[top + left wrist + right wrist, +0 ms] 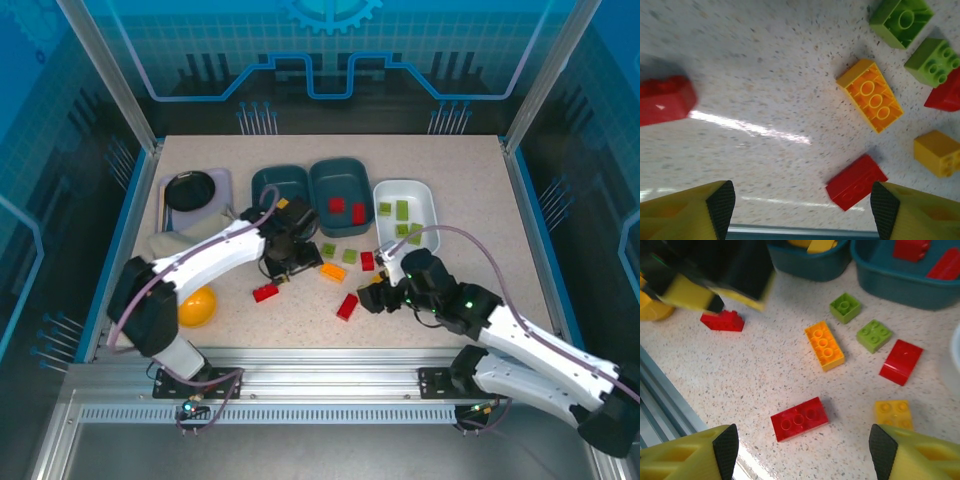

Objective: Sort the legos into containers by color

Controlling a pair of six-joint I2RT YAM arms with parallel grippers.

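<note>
Robot lab test cell. Speckled table (300, 322) boxed in: aluminium frame posts (105, 70) at its far corners, clear panels with blue graphics (330, 50) behind and beside it. Slotted aluminium rail (320, 385) along its near edge, two robot arms (210, 255) bolted there.

Left of the orange brick (870, 95), a red brick (662, 100) is blurred and cut by the picture's edge. Right of it, a second red brick (946, 92) is cropped too. From the right wrist, the left arm (715, 275), up-left of the orange brick, is a blur, and the teal bin (900, 290) beyond runs off the top.
</note>
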